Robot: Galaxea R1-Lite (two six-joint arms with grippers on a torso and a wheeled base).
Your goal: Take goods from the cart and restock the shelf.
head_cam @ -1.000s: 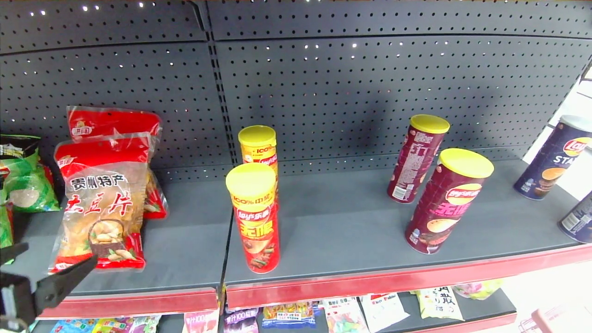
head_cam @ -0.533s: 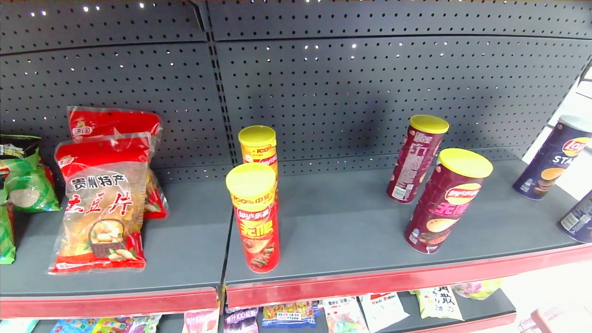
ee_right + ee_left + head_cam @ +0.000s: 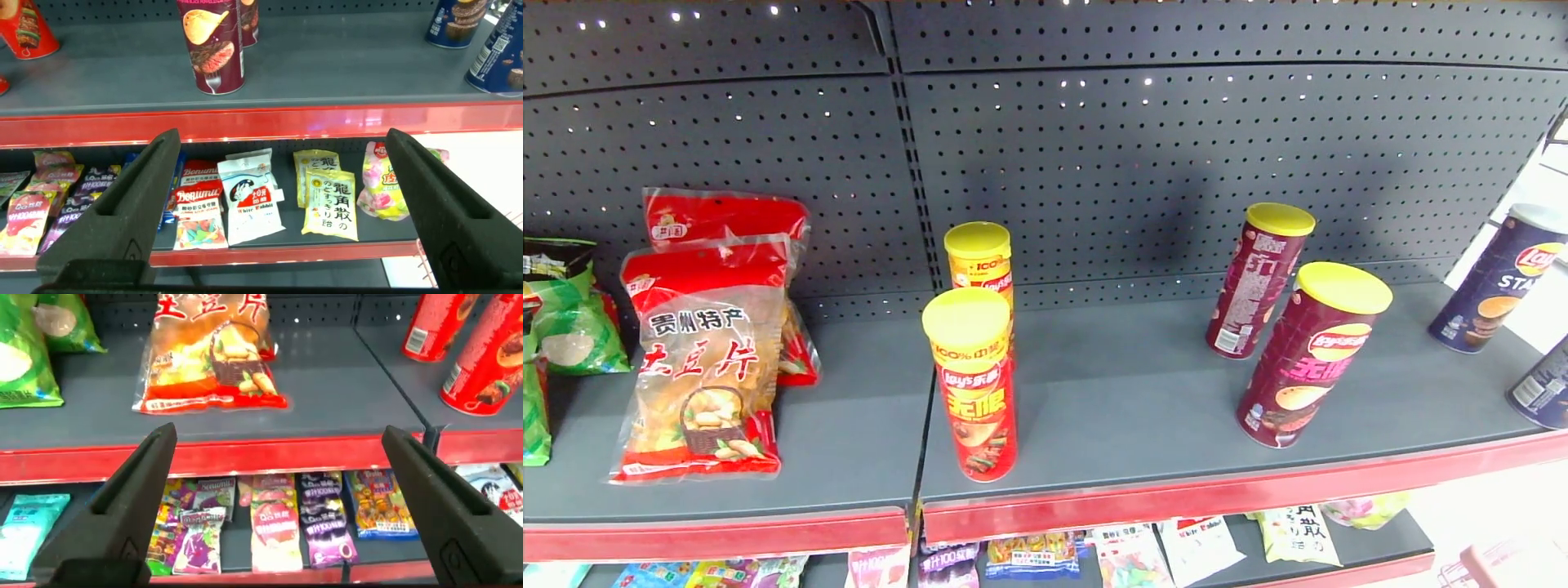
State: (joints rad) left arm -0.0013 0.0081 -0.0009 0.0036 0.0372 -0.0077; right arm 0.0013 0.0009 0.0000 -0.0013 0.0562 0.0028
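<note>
The left pincer (image 3: 279, 431) has dropped below the red lip of the shelf (image 3: 1176, 494). It and the right pincer (image 3: 283, 135) gape wide, empty. Rising blind, either could topple the red chip can (image 3: 976, 408) just behind that lip.

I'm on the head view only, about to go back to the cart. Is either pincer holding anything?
Observer: No. The left pincer is open and empty, facing the red front edge of the shelf, in line with the red bag.
Operator: And the right one?
Observer: Also open and empty. The right pincer faces the snack packets on the lower shelf, in line with the maroon can.
</note>
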